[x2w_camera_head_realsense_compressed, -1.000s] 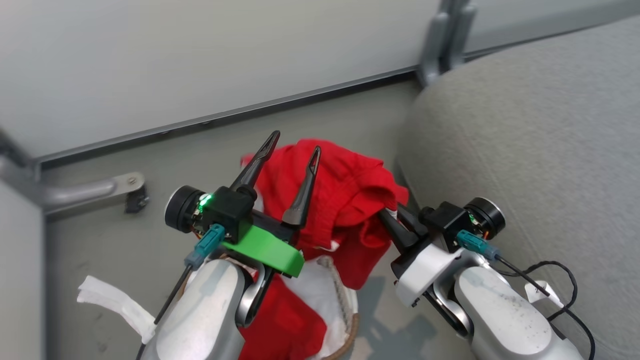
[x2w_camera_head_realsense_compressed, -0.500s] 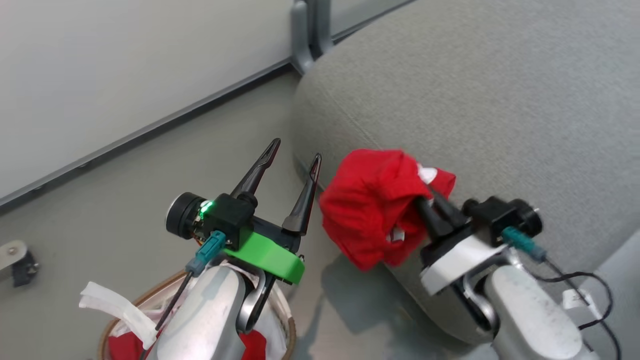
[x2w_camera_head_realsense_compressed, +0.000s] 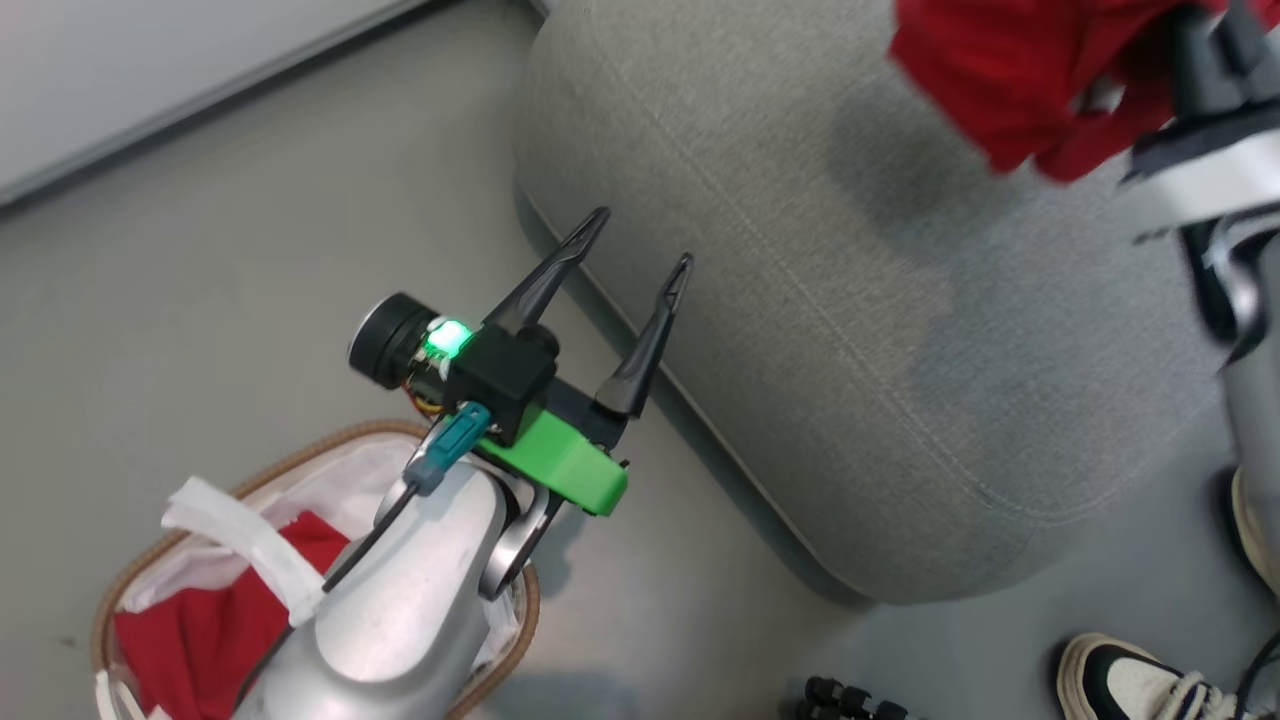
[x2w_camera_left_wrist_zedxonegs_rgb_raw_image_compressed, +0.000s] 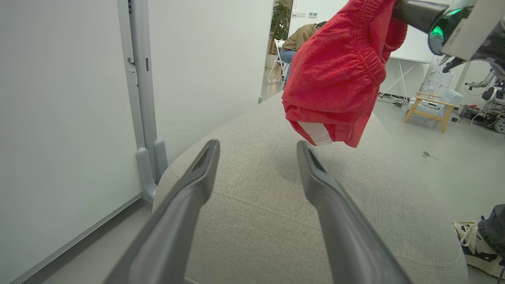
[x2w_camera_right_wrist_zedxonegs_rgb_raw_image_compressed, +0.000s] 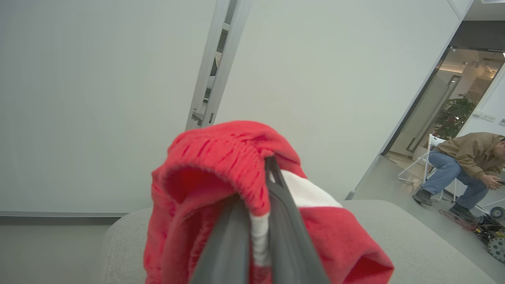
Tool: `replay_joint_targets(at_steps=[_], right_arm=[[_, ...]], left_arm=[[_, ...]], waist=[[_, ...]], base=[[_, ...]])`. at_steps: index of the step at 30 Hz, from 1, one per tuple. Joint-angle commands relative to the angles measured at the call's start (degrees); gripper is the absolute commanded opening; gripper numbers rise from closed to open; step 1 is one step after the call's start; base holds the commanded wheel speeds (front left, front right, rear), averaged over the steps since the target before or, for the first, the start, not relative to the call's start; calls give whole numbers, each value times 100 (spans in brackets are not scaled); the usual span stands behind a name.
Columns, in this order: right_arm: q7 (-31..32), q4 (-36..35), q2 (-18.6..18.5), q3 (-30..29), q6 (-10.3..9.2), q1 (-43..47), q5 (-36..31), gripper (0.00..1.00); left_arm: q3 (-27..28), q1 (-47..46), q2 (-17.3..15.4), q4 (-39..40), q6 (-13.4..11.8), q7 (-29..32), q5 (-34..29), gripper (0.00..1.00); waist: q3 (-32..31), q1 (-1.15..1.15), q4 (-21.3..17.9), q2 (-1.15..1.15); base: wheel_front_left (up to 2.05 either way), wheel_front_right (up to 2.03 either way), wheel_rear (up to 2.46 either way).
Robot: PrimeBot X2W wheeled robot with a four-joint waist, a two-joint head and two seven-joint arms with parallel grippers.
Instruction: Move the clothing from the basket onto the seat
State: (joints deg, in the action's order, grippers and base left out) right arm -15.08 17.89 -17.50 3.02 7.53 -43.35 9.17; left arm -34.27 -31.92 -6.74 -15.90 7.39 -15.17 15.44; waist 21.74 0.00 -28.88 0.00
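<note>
My right gripper [x2w_camera_right_wrist_zedxonegs_rgb_raw_image_compressed: 257,185] is shut on a bright red piece of clothing [x2w_camera_right_wrist_zedxonegs_rgb_raw_image_compressed: 213,157] with a white panel. The piece hangs in a bunch above the grey seat [x2w_camera_left_wrist_zedxonegs_rgb_raw_image_compressed: 276,205], clear of the cushion. In the head view this clothing [x2w_camera_head_realsense_compressed: 1010,70] and the right gripper [x2w_camera_head_realsense_compressed: 1195,45] sit at the top right, over the seat [x2w_camera_head_realsense_compressed: 850,300]. My left gripper [x2w_camera_head_realsense_compressed: 640,240] is open and empty, beside the seat's left edge and above the floor. The basket [x2w_camera_head_realsense_compressed: 300,455] stands at the lower left under my left forearm, with more red fabric [x2w_camera_head_realsense_compressed: 200,630] lying on its white liner.
A white wall panel [x2w_camera_left_wrist_zedxonegs_rgb_raw_image_compressed: 59,118] and its grey post [x2w_camera_left_wrist_zedxonegs_rgb_raw_image_compressed: 148,173] stand left of the seat. A person's shoe [x2w_camera_head_realsense_compressed: 1130,680] is on the floor by the seat's near corner. Another person [x2w_camera_right_wrist_zedxonegs_rgb_raw_image_compressed: 469,165] sits on a chair far behind.
The head camera has swung right, from the basket to the seat. My right gripper has carried the red clothing from above the basket up over the seat. The left gripper stays open.
</note>
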Motion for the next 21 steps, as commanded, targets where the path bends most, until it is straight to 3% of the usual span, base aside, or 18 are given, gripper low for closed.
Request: replay_joint_targets(at_steps=[1, 6, 15, 17, 19, 20, 21], right_arm=[[-13, 86, -54, -80, -8, -298, -10, 0], [-13, 476, -265, -261, -8, -1057, -144, 0], [-13, 1574, -73, -809, -8, -1382, -634, 0], [-13, 1757, -1, -961, -8, -1189, -711, 18], [-13, 1882, 75, -1037, -8, -984, -789, 44], [-13, 1900, 95, -1115, -8, -896, -803, 94], [-13, 1938, 125, -1131, -8, -747, -860, 100]], left_arm=[[-61, -244, -124, -33, 13, 3, -32, 100], [-173, -646, -174, -79, 13, 3, -50, 100], [-156, -903, -177, -195, 13, 3, -103, 100], [-99, -828, -181, -206, 13, 3, -123, 100], [-9, -734, -188, -215, 13, 3, -127, 100], [37, -701, -200, -216, 13, 3, -134, 100], [90, -650, -206, -226, 13, 3, -133, 100]], waist=[[1000, 0, 476, 0], [1545, 0, 752, 0], [1964, 0, 1155, 0], [1928, 0, 1196, 0], [1858, 0, 1214, 0], [1821, 0, 1213, 0], [1756, 0, 1207, 0]], base=[[0, 0, 0], [0, 0, 0], [0, 0, 0], [0, 0, 0], [0, 0, 0], [0, 0, 0], [0, 0, 0]])
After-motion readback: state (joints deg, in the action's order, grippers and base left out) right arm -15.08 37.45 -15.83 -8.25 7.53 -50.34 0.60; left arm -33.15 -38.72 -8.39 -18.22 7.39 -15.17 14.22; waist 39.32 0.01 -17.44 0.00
